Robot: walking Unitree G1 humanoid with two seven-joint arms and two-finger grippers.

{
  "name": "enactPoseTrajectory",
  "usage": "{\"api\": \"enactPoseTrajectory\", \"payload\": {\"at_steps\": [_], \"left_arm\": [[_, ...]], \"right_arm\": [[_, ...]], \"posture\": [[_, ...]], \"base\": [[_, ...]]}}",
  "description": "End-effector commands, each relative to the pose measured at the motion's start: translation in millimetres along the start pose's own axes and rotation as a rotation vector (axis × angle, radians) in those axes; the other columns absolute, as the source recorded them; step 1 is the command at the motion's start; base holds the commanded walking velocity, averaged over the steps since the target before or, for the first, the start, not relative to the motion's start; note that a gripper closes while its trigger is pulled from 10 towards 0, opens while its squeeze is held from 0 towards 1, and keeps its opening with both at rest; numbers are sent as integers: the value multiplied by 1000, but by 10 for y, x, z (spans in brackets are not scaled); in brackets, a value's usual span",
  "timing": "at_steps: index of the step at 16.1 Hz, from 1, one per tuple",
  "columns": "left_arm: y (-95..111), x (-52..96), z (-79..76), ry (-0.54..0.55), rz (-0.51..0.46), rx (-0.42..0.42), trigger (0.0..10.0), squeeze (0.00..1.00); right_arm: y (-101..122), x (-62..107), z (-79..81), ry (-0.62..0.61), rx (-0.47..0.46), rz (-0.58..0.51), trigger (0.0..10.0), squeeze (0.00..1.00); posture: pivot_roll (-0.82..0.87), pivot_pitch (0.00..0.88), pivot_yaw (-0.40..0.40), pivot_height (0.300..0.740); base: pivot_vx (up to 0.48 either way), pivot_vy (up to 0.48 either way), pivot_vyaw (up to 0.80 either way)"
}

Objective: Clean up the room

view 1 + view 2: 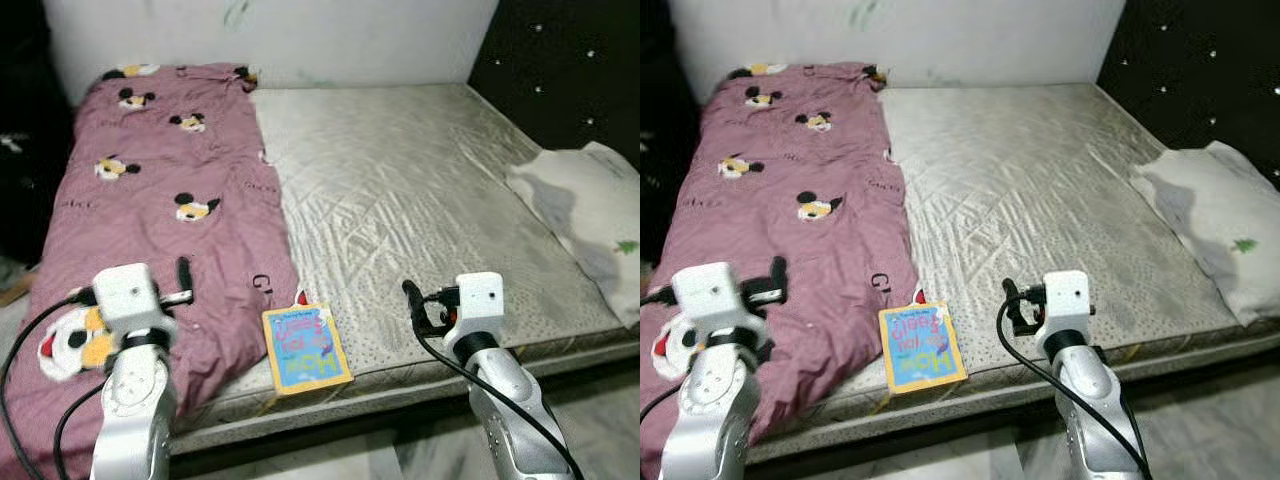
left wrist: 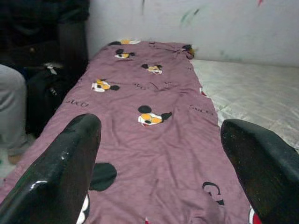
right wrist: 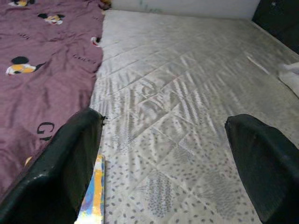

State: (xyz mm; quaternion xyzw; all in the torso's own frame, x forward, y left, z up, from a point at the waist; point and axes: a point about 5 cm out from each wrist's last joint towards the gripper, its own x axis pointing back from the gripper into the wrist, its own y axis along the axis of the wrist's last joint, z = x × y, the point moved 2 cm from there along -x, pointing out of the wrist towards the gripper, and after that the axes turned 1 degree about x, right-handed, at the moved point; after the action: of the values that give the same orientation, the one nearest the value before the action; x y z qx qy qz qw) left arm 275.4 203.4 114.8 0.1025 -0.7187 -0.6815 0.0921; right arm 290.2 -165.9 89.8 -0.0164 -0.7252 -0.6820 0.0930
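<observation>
A blue and yellow children's book [image 1: 305,347] lies flat at the front edge of the bare grey mattress [image 1: 400,180], beside a purple mouse-print blanket [image 1: 170,200] that covers the bed's left side. My left gripper [image 1: 183,282] hovers open above the blanket's front part, nothing between its fingers [image 2: 60,172]. My right gripper [image 1: 414,305] is open over the mattress, just right of the book, whose edge [image 3: 92,196] shows beside one finger.
A white pillow [image 1: 590,210] lies at the bed's right edge. A white wall runs behind the bed, with a dark studded panel [image 1: 570,70] at the right. A person's grey-clad leg [image 2: 11,107] and a dark bag [image 2: 51,88] are left of the bed.
</observation>
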Motion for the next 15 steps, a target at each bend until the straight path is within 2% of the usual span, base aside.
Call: {"api": "enactPoseTrajectory", "payload": {"at_steps": [1, 3, 6, 8, 10, 12, 15], "left_arm": [[-13, 24, -7, 3, 7, 2, 10000, 0], [-33, 56, 10, 7, 14, -3, 10000, 0], [-18, 90, 12, -9, 3, -2, 10000, 0], [-25, 101, 46, -15, 6, 10, 10000, 0], [3, 123, 12, -53, -8, 32, 10000, 0], [18, 156, -20, -79, -20, 32, 10000, 0], [1, 242, 16, -103, -27, 16, 10000, 0]], "right_arm": [[16, 24, -48, -17, 2, -1, 10000, 0], [17, 18, -49, -18, 3, -2, 10000, 0], [44, 14, -37, -18, 25, -25, 10000, 0], [60, 20, -31, -13, 6, -37, 10000, 0], [88, 46, -33, -11, -19, -54, 10000, 0], [133, 80, -35, -9, -43, -78, 10000, 0], [162, 170, -8, 5, -52, -89, 10000, 0]], "posture": [[-97, 52, -40, 740], [-90, 51, -38, 740], [-74, 53, -42, 740], [-72, 54, -43, 740], [-71, 63, -44, 740], [-71, 67, -44, 740], [-73, 69, -44, 740]], "base": [[0, 0, -800], [0, 0, -800], [0, 0, 0], [0, 0, 0], [0, 0, 0], [0, 0, 0], [0, 0, 0]]}}
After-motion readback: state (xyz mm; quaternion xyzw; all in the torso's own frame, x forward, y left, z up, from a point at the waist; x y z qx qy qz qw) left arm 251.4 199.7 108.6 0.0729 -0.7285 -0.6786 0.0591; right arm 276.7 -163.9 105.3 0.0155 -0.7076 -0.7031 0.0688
